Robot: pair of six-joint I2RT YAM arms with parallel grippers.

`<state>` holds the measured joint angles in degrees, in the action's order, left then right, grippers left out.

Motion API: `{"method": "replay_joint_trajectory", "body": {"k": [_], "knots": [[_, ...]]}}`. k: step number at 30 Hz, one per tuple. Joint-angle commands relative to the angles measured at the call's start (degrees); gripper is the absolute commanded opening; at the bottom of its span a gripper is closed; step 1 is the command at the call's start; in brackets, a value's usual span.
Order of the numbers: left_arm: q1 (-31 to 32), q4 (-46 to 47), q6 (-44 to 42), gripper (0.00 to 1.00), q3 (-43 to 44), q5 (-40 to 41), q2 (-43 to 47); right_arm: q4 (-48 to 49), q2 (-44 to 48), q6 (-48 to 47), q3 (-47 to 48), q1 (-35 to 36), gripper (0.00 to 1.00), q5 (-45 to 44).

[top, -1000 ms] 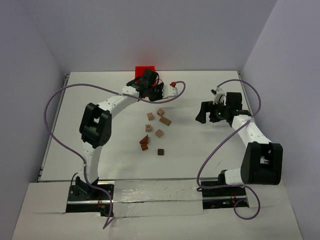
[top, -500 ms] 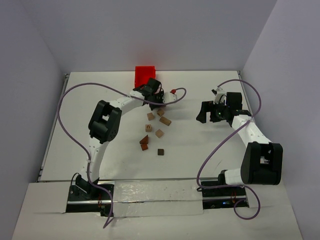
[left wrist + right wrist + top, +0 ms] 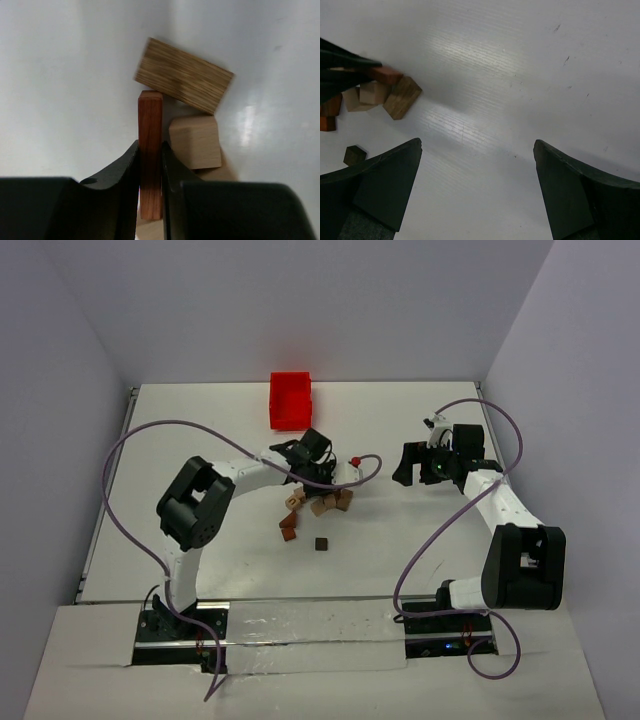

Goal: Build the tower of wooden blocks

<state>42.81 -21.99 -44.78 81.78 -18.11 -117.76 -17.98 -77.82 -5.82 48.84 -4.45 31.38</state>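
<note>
A reddish-brown flat block is being clamped on edge between the narrowly set fingers of the left end effector, just beside a light tan cube and a striped tan block. The wooden blocks are lying bunched together in the middle of the surface, a dark cube slightly apart. The right end effector is being held wide, nothing between its fingers.
</note>
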Motion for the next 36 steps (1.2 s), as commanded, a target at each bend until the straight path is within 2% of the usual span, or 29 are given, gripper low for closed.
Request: {"method": "replay_joint_trajectory", "body": {"k": [1,7,12,19,23,28,36], "knots": [[2.6,4.4,4.4,0.00,-4.8,-3.2,6.2,1.5,0.8,0.1,2.7,-0.2,1.00,0.7],[6.2,4.1,7.2,0.00,-9.0,-3.8,9.1,1.5,0.7,0.1,2.8,-0.3,1.00,0.8],[6.4,3.0,10.5,0.00,-6.1,-2.7,10.2,1.4,1.4,-0.4,2.5,-0.3,1.00,1.4],[0.5,-3.8,10.5,0.00,7.0,-0.7,8.5,1.3,1.9,-0.4,2.3,-0.3,1.00,2.0],[-3.0,-4.4,8.8,0.00,8.7,2.3,6.5,1.5,2.4,-0.4,2.2,-0.2,1.00,1.7],[-6.4,-3.8,7.8,0.00,5.9,3.1,4.9,1.5,2.7,-0.6,2.0,-0.3,1.00,1.6],[-7.6,-0.8,9.2,0.00,-2.4,3.1,5.4,1.4,2.8,-0.7,2.1,-0.2,1.00,1.8]]}}
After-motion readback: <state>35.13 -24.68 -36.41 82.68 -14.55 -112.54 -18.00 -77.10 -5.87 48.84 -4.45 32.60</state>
